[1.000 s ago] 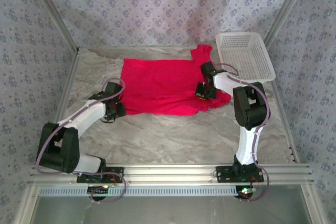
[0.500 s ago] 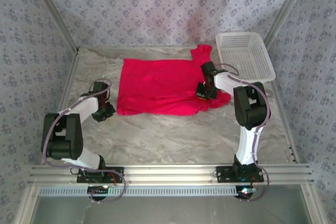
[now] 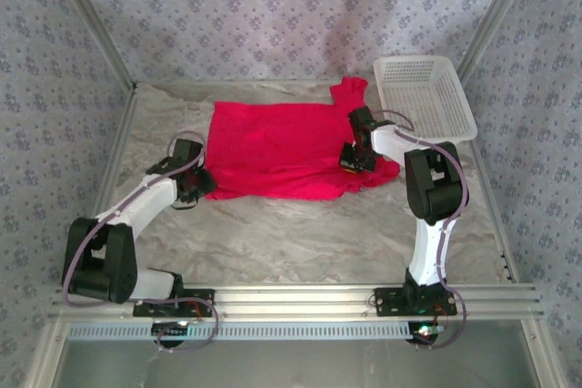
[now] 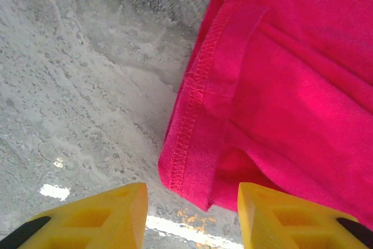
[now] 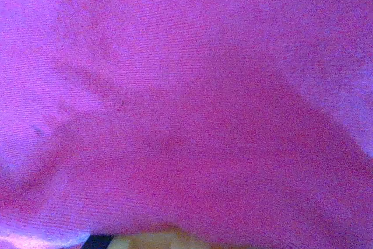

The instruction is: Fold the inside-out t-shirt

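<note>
While the inside-out t-shirt (image 3: 273,147) lies spread across the far middle of the surface (image 3: 300,233), no completed fold can be identified; the task is judged to be at an early stage. The body of the garment is largely flat, with one sleeve pointing toward the far right and the near-right portion bunched.

The left gripper (image 3: 195,184) stands at the near-left corner of the garment. In the left wrist view its jaws are apart, with the stitched hem (image 4: 192,132) lying between them and not yet pinched. The right gripper (image 3: 353,159) is closed and, by appearance, pinches the bunched cloth at the right side.

Remaining work: every fold, plus smoothing of the bunched area.

A white mesh basket (image 3: 414,60) sits just beside the far-right sleeve. It may restrict movement of the right arm.
</note>
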Tool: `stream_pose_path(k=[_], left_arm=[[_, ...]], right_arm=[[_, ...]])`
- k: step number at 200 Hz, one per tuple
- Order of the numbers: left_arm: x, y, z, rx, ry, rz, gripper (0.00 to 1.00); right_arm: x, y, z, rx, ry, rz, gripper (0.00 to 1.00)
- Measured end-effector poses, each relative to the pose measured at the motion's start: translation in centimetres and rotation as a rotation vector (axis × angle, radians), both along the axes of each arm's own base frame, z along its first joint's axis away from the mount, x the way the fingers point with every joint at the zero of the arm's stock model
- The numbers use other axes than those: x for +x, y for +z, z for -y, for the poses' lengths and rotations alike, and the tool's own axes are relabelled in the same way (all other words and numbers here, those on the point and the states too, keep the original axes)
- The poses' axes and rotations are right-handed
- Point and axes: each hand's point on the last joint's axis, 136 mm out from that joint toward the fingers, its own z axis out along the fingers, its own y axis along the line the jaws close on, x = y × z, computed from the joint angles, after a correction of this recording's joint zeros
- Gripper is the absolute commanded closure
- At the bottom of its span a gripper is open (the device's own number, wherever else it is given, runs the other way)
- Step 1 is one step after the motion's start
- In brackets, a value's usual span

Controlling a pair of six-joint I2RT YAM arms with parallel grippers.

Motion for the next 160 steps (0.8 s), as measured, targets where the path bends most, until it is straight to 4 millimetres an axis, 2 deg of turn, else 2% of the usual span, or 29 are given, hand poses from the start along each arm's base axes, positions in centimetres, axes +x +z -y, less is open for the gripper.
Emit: stream_pose_path(k=[26, 41, 49, 72, 123, 135, 137, 142, 144, 149, 151, 152, 153, 154, 157, 158, 160], left_arm=[[0.0, -1.9, 0.2, 0.002, 0.008, -0.048, 0.62], [0.3, -2.7, 0.3, 0.004, 0.01, -0.063, 0.67], [0.4, -3.1, 0.4, 0.004, 0.008, -0.068, 0.73], [0.6, -4.0, 0.4, 0.006, 0.014, -0.085, 1.0], [0.7, -4.3, 0.5, 0.007, 0.017, -0.091, 1.0], [0.9, -3.1, 0.2, -0.005, -0.003, -0.084, 1.0], [1.5, -1.6, 0.0, -0.023, 0.0, -0.044, 1.0], [2.2, -0.2, 0.1, -0.042, -0.005, -0.003, 1.0], [3.1, 1.7, -0.2, -0.071, 0.0, 0.056, 1.0], [3.8, 3.2, -0.7, -0.09, 0.013, 0.108, 1.0], [3.8, 3.2, -0.7, -0.09, 0.013, 0.108, 1.0], [4.3, 4.3, -0.8, -0.106, 0.014, 0.144, 1.0], [4.3, 4.3, -0.8, -0.106, 0.014, 0.144, 1.0], [4.8, 5.7, -1.1, -0.12, 0.02, 0.188, 1.0], [5.1, 6.5, -1.2, -0.131, 0.021, 0.216, 1.0], [5.7, 8.0, -1.4, -0.153, 0.024, 0.265, 1.0], [6.0, 8.9, -1.7, -0.166, 0.027, 0.297, 1.0]], right_arm=[[0.0, 0.0, 0.0, 0.0, 0.0, 0.0, 1.0], [0.0, 0.0, 0.0, 0.0, 0.0, 0.0, 1.0], [0.0, 0.0, 0.0, 0.0, 0.0, 0.0, 1.0], [0.0, 0.0, 0.0, 0.0, 0.0, 0.0, 1.0], [0.0, 0.0, 0.0, 0.001, 0.0, -0.001, 1.0], [0.0, 0.0, 0.1, 0.004, 0.001, -0.003, 1.0], [0.0, 0.0, 0.1, 0.006, 0.001, -0.004, 1.0], [0.0, 0.0, 0.1, 0.007, 0.001, -0.005, 1.0], [0.0, 0.0, 0.1, 0.008, 0.003, -0.005, 1.0], [0.0, 0.0, 0.1, 0.011, 0.003, -0.006, 1.0], [0.0, 0.0, 0.1, 0.011, 0.003, -0.006, 1.0], [0.0, 0.0, 0.1, 0.011, 0.003, -0.006, 1.0], [0.0, -0.1, 0.1, 0.012, 0.002, -0.007, 1.0], [0.0, -0.1, 0.1, 0.012, 0.002, -0.007, 1.0], [0.0, -0.1, 0.1, 0.013, 0.002, -0.008, 1.0], [0.0, -0.1, 0.1, 0.014, 0.002, -0.007, 1.0], [0.0, -0.1, 0.1, 0.015, 0.002, -0.008, 1.0]])
